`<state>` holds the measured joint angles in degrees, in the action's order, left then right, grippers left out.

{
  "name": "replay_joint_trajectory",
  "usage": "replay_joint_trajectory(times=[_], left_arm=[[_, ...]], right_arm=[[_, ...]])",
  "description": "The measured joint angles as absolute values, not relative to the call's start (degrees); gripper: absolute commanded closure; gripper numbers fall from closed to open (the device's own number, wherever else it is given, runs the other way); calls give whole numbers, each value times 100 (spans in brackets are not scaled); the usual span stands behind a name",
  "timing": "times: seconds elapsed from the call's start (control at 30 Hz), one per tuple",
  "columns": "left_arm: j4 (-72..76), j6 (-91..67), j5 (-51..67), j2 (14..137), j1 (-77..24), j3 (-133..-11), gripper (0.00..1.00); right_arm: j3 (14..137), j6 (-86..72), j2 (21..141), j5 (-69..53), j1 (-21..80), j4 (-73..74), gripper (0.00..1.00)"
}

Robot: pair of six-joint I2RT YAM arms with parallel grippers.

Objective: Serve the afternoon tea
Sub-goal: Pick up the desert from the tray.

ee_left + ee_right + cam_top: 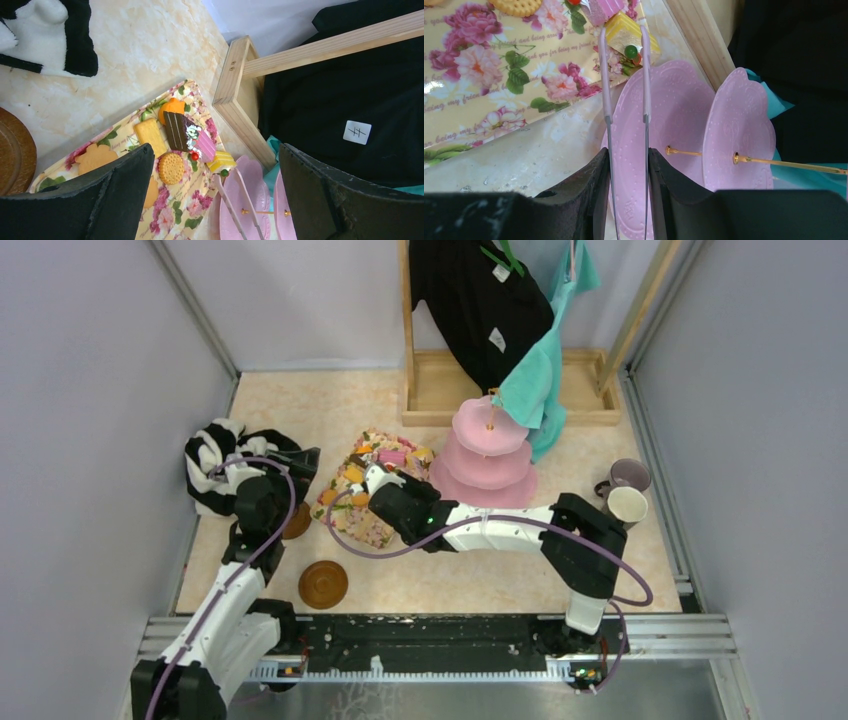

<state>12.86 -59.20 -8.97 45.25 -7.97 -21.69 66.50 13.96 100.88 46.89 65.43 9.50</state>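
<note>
The pink three-tier cake stand [485, 455] stands mid-table. Left of it, toy pastries lie on a floral cloth [365, 500]. My right gripper [378, 483] is shut on pink-tipped tongs [607, 90]. The tong tips straddle a yellow cake piece [621, 32] at the cloth's edge, beside the stand's bottom tier [679, 115]. My left gripper [300, 465] is open and empty, hovering above the cloth's left side. Its view shows a chocolate slice [176, 131], a round biscuit [171, 168] and the tongs [240, 200]. Two brown saucers [323, 584] [296, 522] lie front left. A lilac mug [628, 475] and a cream mug [627, 504] stand at the right.
A black-and-white striped garment [215, 465] lies at the left. A wooden rack base [440, 390] sits at the back, with a black garment [480, 300] and a teal one [540, 380] hanging over the cake stand. Grey walls close in both sides.
</note>
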Motion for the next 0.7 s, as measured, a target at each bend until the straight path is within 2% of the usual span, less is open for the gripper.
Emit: replay_joint_trajectory(times=[0.7], left_arm=[[1363, -6042, -762, 4523, -685, -2067, 1]], right_arm=[[6650, 1791, 10377, 4775, 6407, 904, 65]])
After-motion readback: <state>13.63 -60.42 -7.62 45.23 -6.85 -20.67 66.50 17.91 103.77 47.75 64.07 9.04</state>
